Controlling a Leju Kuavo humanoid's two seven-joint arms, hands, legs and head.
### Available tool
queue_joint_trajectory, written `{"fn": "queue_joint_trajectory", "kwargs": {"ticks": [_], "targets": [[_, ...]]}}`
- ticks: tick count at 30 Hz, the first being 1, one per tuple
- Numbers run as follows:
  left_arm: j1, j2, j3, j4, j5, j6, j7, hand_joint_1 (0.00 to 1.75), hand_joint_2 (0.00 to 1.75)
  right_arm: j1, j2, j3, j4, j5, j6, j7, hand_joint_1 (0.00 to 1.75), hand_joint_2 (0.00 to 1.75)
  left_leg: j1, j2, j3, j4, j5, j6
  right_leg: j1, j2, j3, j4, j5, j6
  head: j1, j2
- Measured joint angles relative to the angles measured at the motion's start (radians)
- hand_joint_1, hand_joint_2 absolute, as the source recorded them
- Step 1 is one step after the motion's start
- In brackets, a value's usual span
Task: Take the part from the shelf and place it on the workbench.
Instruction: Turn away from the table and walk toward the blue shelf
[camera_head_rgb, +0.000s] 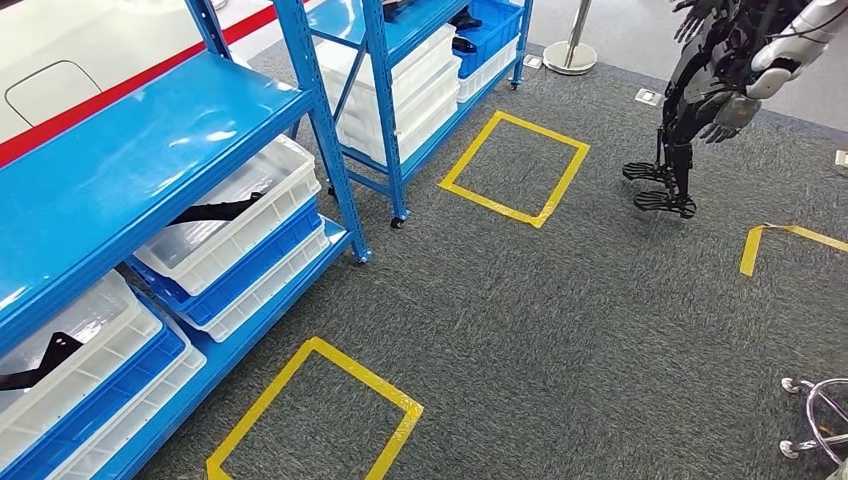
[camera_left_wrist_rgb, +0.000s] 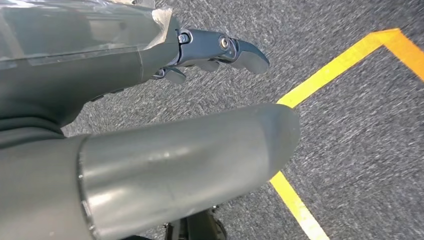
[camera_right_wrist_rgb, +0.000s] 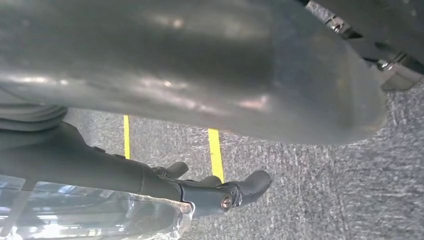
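A black part (camera_head_rgb: 215, 211) lies in a white bin (camera_head_rgb: 262, 188) on the lower level of the blue shelf (camera_head_rgb: 130, 150) at the left of the head view. Another black part (camera_head_rgb: 40, 362) sticks out of a nearer white bin (camera_head_rgb: 95, 335). My left hand (camera_left_wrist_rgb: 115, 65) hangs over grey carpet, its fingers (camera_left_wrist_rgb: 225, 50) stretched out and apart from the thumb, holding nothing. My right hand (camera_right_wrist_rgb: 150, 182) also hangs above the carpet with its fingers (camera_right_wrist_rgb: 240, 190) extended and nothing in them.
A second blue shelf (camera_head_rgb: 400, 60) with white and blue bins stands farther back. Yellow tape squares (camera_head_rgb: 515, 168) (camera_head_rgb: 315, 415) mark the carpet. Another humanoid robot (camera_head_rgb: 720, 90) stands at the far right. A chair base (camera_head_rgb: 820, 415) and a stanchion foot (camera_head_rgb: 570, 55) are nearby.
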Motion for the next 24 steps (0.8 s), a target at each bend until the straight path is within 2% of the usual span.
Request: {"fn": "queue_joint_trajectory", "kwargs": {"ticks": [1, 2, 3, 4, 6, 8, 9, 10, 12, 13, 14, 15, 16, 17, 18, 19, 20, 21, 24], "targets": [[0.000, 0.000, 0.001, 0.000, 0.000, 0.000, 0.000, 0.00, 0.00, 0.000, 0.000, -0.001, 0.000, 0.000, 0.000, 0.001, 0.00, 0.00, -0.005, 0.000, 0.027, -0.068, 0.045, 0.012, 0.002, 0.000, 0.005, 0.000, -0.004, -0.003, 0.000, 0.000], [-0.001, 0.001, 0.002, 0.000, -0.001, 0.000, 0.000, 0.00, 0.00, -0.001, 0.002, -0.002, 0.000, 0.000, -0.001, 0.001, 0.00, 0.00, -0.012, 0.001, 0.057, -0.134, 0.075, 0.022, 0.005, 0.000, 0.010, -0.001, -0.008, -0.005, 0.000, 0.000], [-0.001, 0.001, 0.002, 0.000, -0.002, 0.000, 0.000, 0.00, 0.00, -0.001, 0.003, -0.003, 0.000, -0.001, -0.002, 0.001, 0.00, 0.00, -0.018, 0.003, 0.080, -0.187, 0.094, 0.028, 0.008, 0.000, 0.013, -0.001, -0.011, -0.004, 0.001, 0.000], [-0.002, 0.001, 0.003, 0.000, -0.004, 0.000, 0.000, 0.00, 0.00, -0.002, 0.005, -0.003, 0.000, -0.002, -0.002, 0.001, 0.00, 0.00, -0.023, 0.003, 0.093, -0.217, 0.099, 0.032, 0.009, 0.000, 0.013, -0.002, -0.014, -0.002, 0.001, 0.000], [-0.003, 0.000, 0.003, 0.000, -0.009, 0.000, 0.002, 0.00, 0.00, -0.002, 0.007, -0.005, 0.000, -0.004, -0.004, 0.002, 0.00, 0.00, -0.031, 0.003, 0.099, -0.231, 0.093, 0.030, 0.008, -0.001, 0.015, -0.007, -0.016, 0.007, 0.001, 0.000], [-0.002, 0.000, 0.004, 0.000, -0.013, -0.001, 0.002, 0.00, 0.00, -0.001, 0.010, -0.006, -0.001, -0.005, -0.006, 0.003, 0.00, 0.00, -0.031, 0.001, 0.110, -0.245, 0.097, 0.031, 0.005, -0.002, 0.018, -0.006, -0.022, 0.016, 0.001, 0.000], [-0.003, -0.001, 0.004, 0.000, -0.014, -0.002, 0.002, 0.00, 0.00, -0.001, 0.010, -0.008, -0.001, -0.006, -0.008, 0.003, 0.00, 0.00, -0.029, 0.001, 0.118, -0.254, 0.098, 0.033, 0.006, -0.002, 0.010, 0.013, -0.032, 0.017, 0.002, 0.000], [-0.004, -0.001, 0.004, 0.000, -0.016, -0.002, 0.002, 0.00, 0.00, -0.001, 0.010, -0.009, -0.001, -0.006, -0.009, 0.002, 0.00, 0.00, -0.028, 0.001, 0.125, -0.260, 0.098, 0.036, 0.006, -0.002, -0.011, 0.055, -0.050, 0.015, 0.002, 0.000], [-0.006, -0.003, 0.004, 0.000, -0.016, -0.004, 0.003, 0.00, 0.00, 0.000, 0.009, -0.012, -0.001, -0.005, -0.011, 0.001, 0.00, 0.00, -0.029, 0.001, 0.130, -0.261, 0.094, 0.043, 0.007, -0.001, -0.084, 0.191, -0.099, 0.011, 0.003, 0.000], [-0.006, -0.004, 0.004, 0.000, -0.017, -0.005, 0.004, 0.00, 0.00, 0.002, 0.009, -0.013, -0.001, -0.004, -0.011, 0.000, 0.00, 0.00, -0.030, 0.000, 0.132, -0.261, 0.092, 0.045, 0.007, -0.001, -0.122, 0.252, -0.115, 0.012, 0.003, 0.000], [-0.006, -0.005, 0.004, 0.000, -0.017, -0.006, 0.006, 0.00, 0.00, 0.004, 0.008, -0.013, -0.001, -0.003, -0.011, 0.000, 0.00, 0.00, -0.031, -0.002, 0.134, -0.261, 0.089, 0.046, 0.007, -0.001, -0.145, 0.282, -0.116, 0.017, 0.002, 0.000], [-0.006, -0.006, 0.004, 0.000, -0.017, -0.007, 0.008, 0.00, 0.00, 0.006, 0.008, -0.014, -0.001, -0.002, -0.012, 0.000, 0.00, 0.00, -0.031, -0.004, 0.138, -0.261, 0.087, 0.045, 0.007, -0.001, -0.148, 0.270, -0.100, 0.025, 0.002, 0.000], [-0.005, -0.006, 0.004, 0.000, -0.017, -0.007, 0.009, 0.00, 0.00, 0.006, 0.008, -0.015, -0.001, -0.001, -0.012, 0.000, 0.00, 0.00, -0.031, -0.006, 0.144, -0.261, 0.083, 0.043, 0.007, -0.001, -0.130, 0.218, -0.069, 0.034, 0.003, 0.000], [-0.005, -0.006, 0.004, 0.000, -0.017, -0.008, 0.010, 0.00, 0.00, 0.006, 0.007, -0.017, -0.001, -0.001, -0.012, 0.000, 0.00, 0.00, -0.030, -0.008, 0.149, -0.260, 0.078, 0.040, 0.007, -0.001, -0.098, 0.141, -0.031, 0.042, 0.003, 0.000], [-0.006, -0.007, 0.004, 0.000, -0.018, -0.008, 0.011, 0.00, 0.00, 0.005, 0.007, -0.018, -0.001, -0.001, -0.012, 0.000, 0.00, 0.00, -0.033, -0.010, 0.154, -0.258, 0.073, 0.036, 0.007, -0.001, -0.067, 0.070, 0.001, 0.044, 0.003, 0.000], [-0.006, -0.007, 0.004, 0.000, -0.019, -0.008, 0.011, 0.00, 0.00, 0.005, 0.006, -0.020, -0.001, 0.000, -0.012, 0.000, 0.00, 0.00, -0.035, -0.011, 0.157, -0.257, 0.068, 0.031, 0.008, 0.000, -0.044, 0.019, 0.022, 0.040, 0.002, 0.000], [-0.007, -0.007, 0.004, 0.000, -0.019, -0.007, 0.012, 0.00, 0.00, 0.005, 0.006, -0.021, -0.001, 0.000, -0.012, 0.000, 0.00, 0.00, -0.038, -0.011, 0.158, -0.255, 0.064, 0.027, 0.009, 0.000, -0.031, -0.008, 0.033, 0.033, 0.002, 0.000], [-0.007, -0.007, 0.004, 0.000, -0.020, -0.007, 0.012, 0.00, 0.00, 0.005, 0.006, -0.022, -0.001, 0.000, -0.013, 0.000, 0.00, 0.00, -0.040, -0.012, 0.158, -0.255, 0.062, 0.025, 0.011, 0.000, -0.029, -0.012, 0.033, 0.024, 0.002, 0.000], [-0.009, -0.006, 0.004, 0.000, -0.020, -0.007, 0.014, 0.00, 0.00, 0.005, 0.007, -0.023, -0.001, 0.000, -0.014, 0.000, 0.00, 0.00, -0.036, -0.010, 0.151, -0.237, 0.045, 0.014, 0.003, 0.000, -0.023, -0.015, 0.033, 0.005, 0.001, 0.000]]}}
